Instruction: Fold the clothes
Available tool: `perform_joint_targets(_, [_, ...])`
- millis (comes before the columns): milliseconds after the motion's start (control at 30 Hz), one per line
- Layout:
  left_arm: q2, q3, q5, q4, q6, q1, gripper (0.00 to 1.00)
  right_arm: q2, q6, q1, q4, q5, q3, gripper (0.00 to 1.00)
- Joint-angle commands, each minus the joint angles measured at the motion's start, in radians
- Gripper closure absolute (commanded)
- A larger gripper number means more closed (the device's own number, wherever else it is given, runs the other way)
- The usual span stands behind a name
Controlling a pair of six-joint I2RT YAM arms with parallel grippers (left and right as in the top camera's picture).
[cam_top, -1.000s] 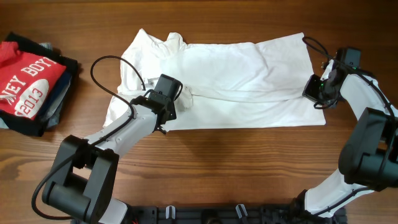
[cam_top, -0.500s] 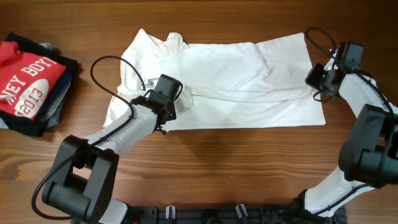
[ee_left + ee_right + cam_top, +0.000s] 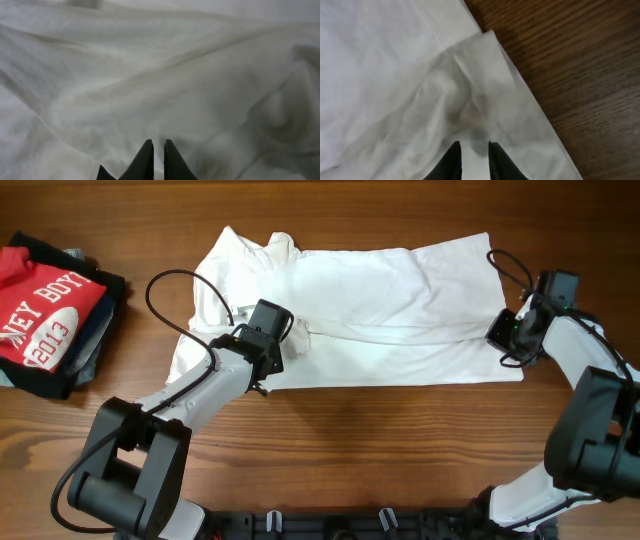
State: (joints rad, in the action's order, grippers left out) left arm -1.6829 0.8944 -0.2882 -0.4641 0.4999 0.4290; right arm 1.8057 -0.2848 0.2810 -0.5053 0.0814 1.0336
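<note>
Overhead view: A large white T-shirt (image 3: 380, 310) lies spread across the far middle of a brown wooden surface (image 3: 380, 450). Its body runs left to right and its crumpled collar end is at the left. The left claw (image 3: 285, 335) rests on the shirt's lower left part, beside a small bunch of raised cloth. The right claw (image 3: 500, 332) sits at the shirt's right edge, near the lower right corner. Well apart, at the far left of the surface, is a pile of clothes. A red shirt with white lettering (image 3: 45, 310) lies on top of dark garments (image 3: 108, 292).

Left wrist view: White T-shirt cloth (image 3: 175, 75) fills the whole picture in soft folds and creases. The left claw (image 3: 155, 150) points into it from the bottom edge. Its two dark fingers are closed to a thin slit. Whether any cloth is pinched between them cannot be told.

Right wrist view: The T-shirt's corner (image 3: 395, 65) lies on the wood, with its hem folded over. Bare surface (image 3: 570, 60) shows at the right. The right claw (image 3: 474, 150) is low over the cloth, its fingers a narrow gap apart. White fabric shows in that gap, and wrinkles gather toward the tips. The claw does not grip the fabric yet.
</note>
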Motion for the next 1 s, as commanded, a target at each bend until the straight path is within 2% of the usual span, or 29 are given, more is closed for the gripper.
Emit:
perform_joint_targets(0, [0.011,-0.006,-0.016,0.001,0.006,-0.006,0.92,0.03,-0.006,-0.002,0.082,0.006,-0.008,0.81])
perform_joint_targets(167, [0.011,-0.006,-0.016,0.0,0.006,-0.006,0.92,0.03,-0.034,-0.002,0.206,0.009,-0.008,0.76])
perform_joint_targets(433, [0.011,-0.006,-0.016,0.0,0.006,-0.006,0.92,0.035,-0.036,-0.002,0.348,0.04,-0.008,0.75])
perform_joint_targets(767, [0.011,-0.006,-0.016,-0.003,0.006,-0.006,0.9,-0.013,-0.03,-0.002,0.27,0.046,-0.007,0.69])
perform_joint_targets(967, [0.011,-0.006,-0.016,-0.003,0.006,-0.006,0.89,-0.013,-0.085,-0.003,0.123,0.103,-0.007,0.68])
